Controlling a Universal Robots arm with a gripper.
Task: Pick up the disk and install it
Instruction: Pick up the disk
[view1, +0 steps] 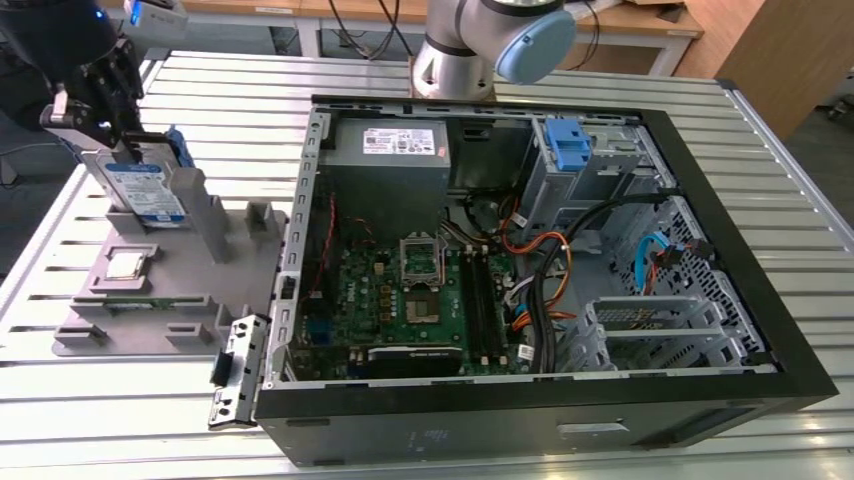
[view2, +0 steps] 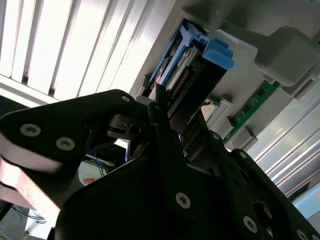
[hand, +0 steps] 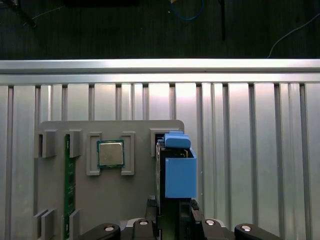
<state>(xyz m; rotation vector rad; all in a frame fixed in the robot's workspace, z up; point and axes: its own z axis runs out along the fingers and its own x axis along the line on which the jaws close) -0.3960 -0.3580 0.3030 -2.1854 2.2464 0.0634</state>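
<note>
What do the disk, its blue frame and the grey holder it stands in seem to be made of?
The disk: likely metal, a silver body under a white, paper-like label. Its frame: probably plastic, an even matte blue. The holder: looks like matte grey plastic, moulded or printed; the look leaves that open.

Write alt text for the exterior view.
The arm's black gripper sits at the top of the disk, which stands upright in a grey holder on the table at the exterior view's left. An open computer case lies toward the exterior view's right.
</note>
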